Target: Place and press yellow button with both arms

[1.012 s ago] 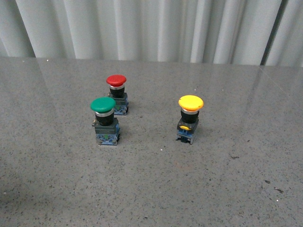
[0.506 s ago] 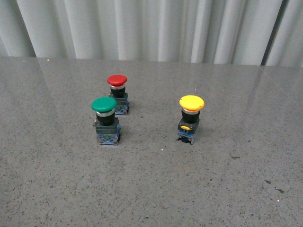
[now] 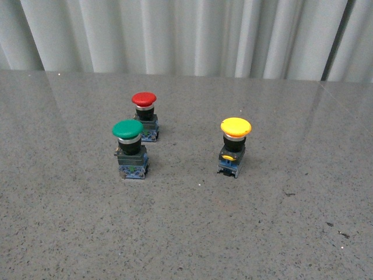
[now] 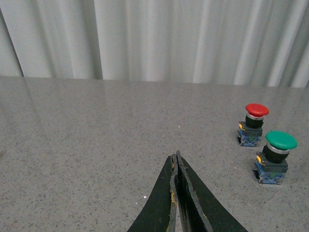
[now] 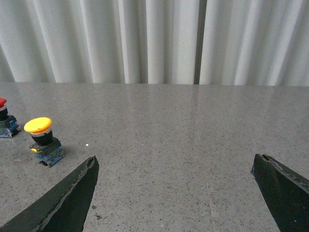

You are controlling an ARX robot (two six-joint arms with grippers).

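I see the yellow button upright on the table, at three o'clock from the green button, well apart. My left gripper seems pinched fully together; my right gripper is spread wide.

The front view looks down over the table toward the curtain. Both low wrist views face it too, the right sharing the yellow button.

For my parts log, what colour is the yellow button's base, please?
Blue. The front view shows the yellow button best.
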